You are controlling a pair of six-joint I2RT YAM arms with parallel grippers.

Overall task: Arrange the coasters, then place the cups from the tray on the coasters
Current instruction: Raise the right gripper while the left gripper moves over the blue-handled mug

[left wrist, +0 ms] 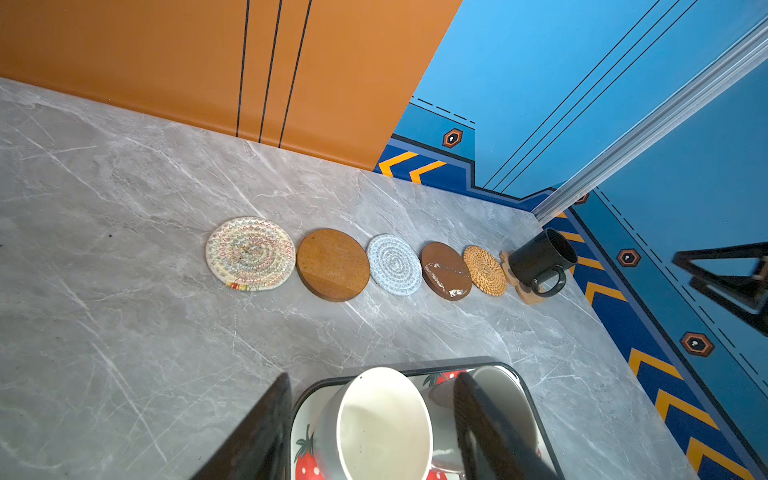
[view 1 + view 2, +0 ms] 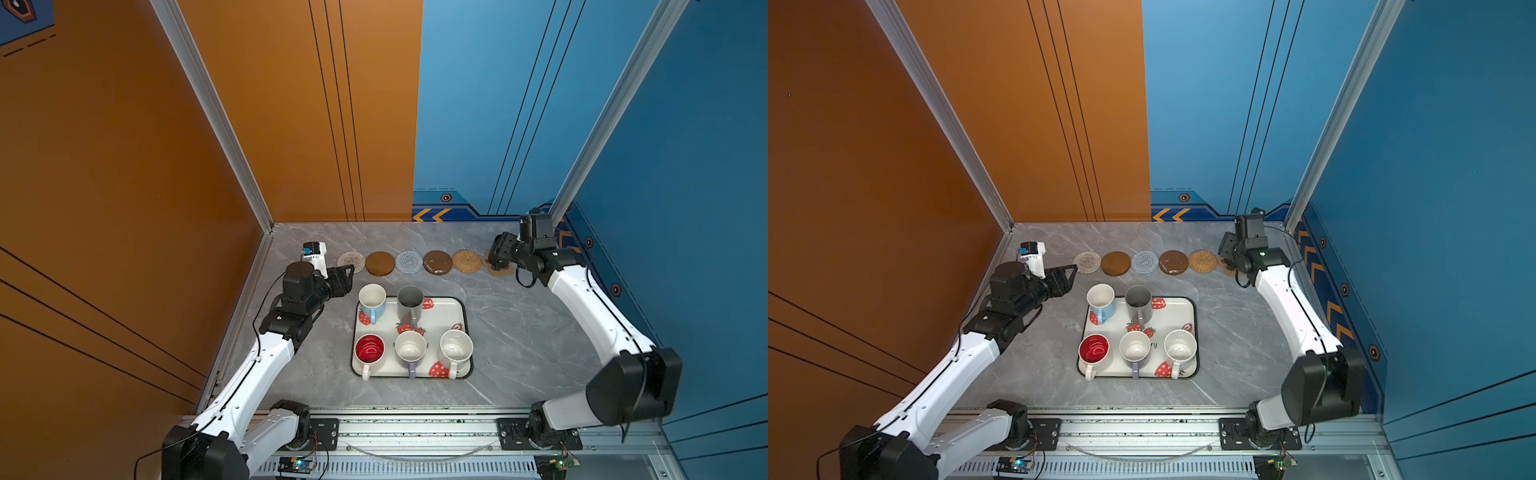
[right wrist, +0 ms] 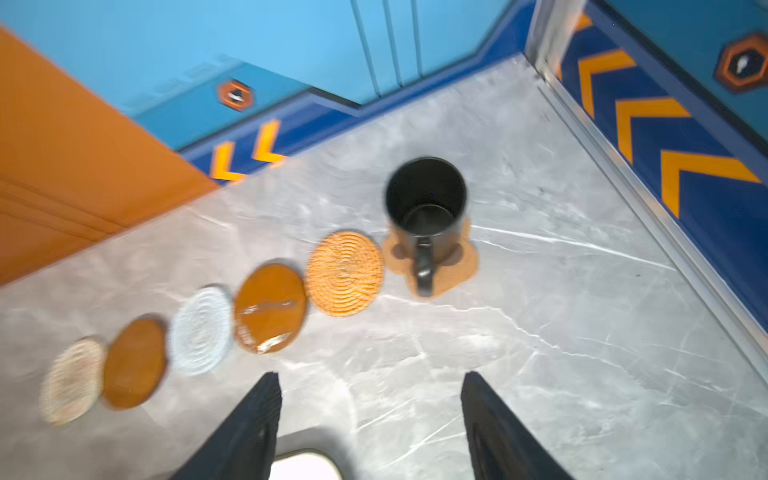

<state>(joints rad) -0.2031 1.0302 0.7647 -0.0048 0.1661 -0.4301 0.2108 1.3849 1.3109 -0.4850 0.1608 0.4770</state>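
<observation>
Top views — black mug (image 1: 539,258) behind right gripper (image 2: 497,261), paw coaster (image 2: 503,273) half-covered

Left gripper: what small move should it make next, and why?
Probably ease the left gripper down over the blue mug on the tray. Its fingers stand open with that mug's rim between them in the wrist view, the black mug already sits on the paw coaster, and five coasters are bare.

free: five bare coasters (image 2: 408,262) | obstacle: black mug (image 1: 540,259) on paw coaster (image 3: 465,272)
</observation>
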